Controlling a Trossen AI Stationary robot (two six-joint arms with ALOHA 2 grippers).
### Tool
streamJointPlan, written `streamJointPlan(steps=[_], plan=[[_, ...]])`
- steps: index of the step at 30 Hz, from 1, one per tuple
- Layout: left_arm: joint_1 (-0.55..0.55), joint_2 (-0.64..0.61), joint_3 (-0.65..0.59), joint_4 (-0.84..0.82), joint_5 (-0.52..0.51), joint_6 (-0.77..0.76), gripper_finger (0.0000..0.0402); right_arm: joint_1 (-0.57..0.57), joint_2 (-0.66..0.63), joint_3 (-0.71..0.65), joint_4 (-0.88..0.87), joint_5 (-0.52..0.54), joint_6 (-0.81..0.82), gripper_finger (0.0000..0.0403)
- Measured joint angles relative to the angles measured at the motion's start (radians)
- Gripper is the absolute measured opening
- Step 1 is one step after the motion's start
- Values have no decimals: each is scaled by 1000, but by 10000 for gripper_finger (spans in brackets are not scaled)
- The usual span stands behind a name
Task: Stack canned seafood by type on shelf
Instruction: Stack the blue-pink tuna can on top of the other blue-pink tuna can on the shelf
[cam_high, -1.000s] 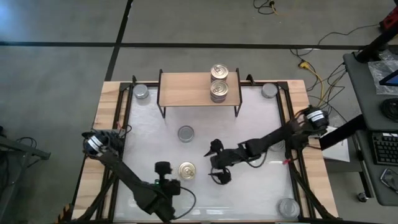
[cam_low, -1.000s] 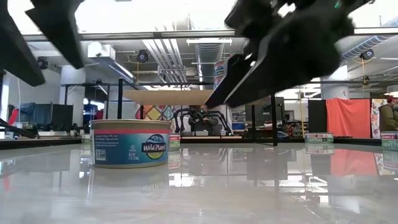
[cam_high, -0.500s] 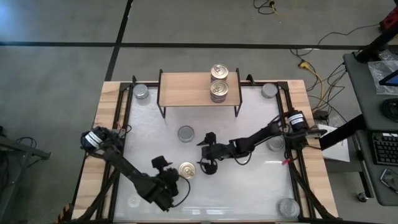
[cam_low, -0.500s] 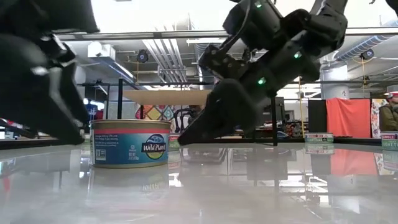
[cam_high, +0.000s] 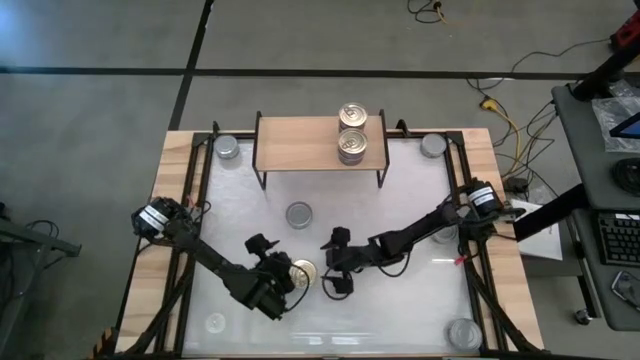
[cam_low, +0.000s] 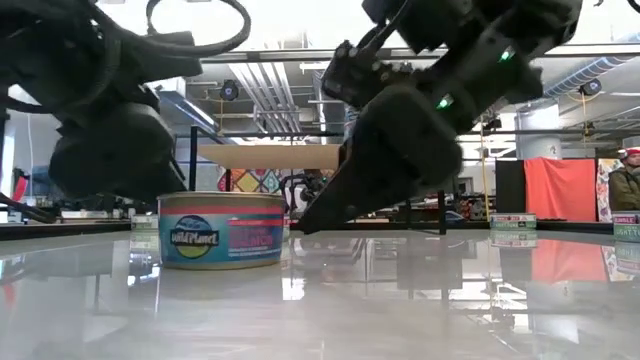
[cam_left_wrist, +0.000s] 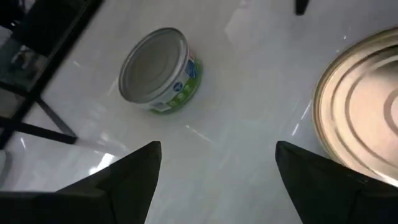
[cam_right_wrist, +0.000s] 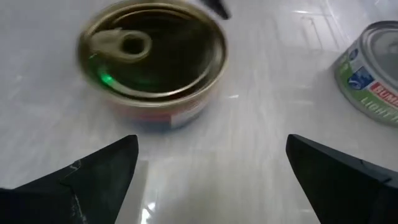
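Note:
A gold-lidded can stands on the white table between my two grippers. My left gripper is open at its left side, and in the left wrist view the can lies beside one finger. My right gripper is open a little to the can's right, with the can ahead of its fingers. A silver-lidded can with a green label stands farther back. The wooden shelf at the far edge carries two cans. My left gripper has one finger at the gold-lidded can's rim, coming slanting down from the table's near left. Whether it touches the rim I cannot tell. The can stands flat on the table.
Single cans stand in the table's corners: far left, far right and near right. The shelf's left half is bare wood. The table has a raised black metal rim.
My left gripper has come down and toward the table's far side, rolling at the wrist, up to the gold-lidded can. The can has slid a little and turned about, so its label faces another way. My right gripper has sunk and drawn toward the can from the right.

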Motion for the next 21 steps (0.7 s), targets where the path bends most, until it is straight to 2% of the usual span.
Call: streamJointPlan(steps=[5,10,17,21], plan=[[-38,-31,27,-98,35,-35,300,8,-16,-1,-35,-44,-46,400],[-118,-53,27,-96,44,-103,300,8,-3,-1,57,-77,-69,400],[-116,-53,-33,9,-3,-150,300,1,51,-1,103,-94,-66,400],[-100,-52,-77,47,2,-130,300,-18,53,-2,45,-189,-31,400]])
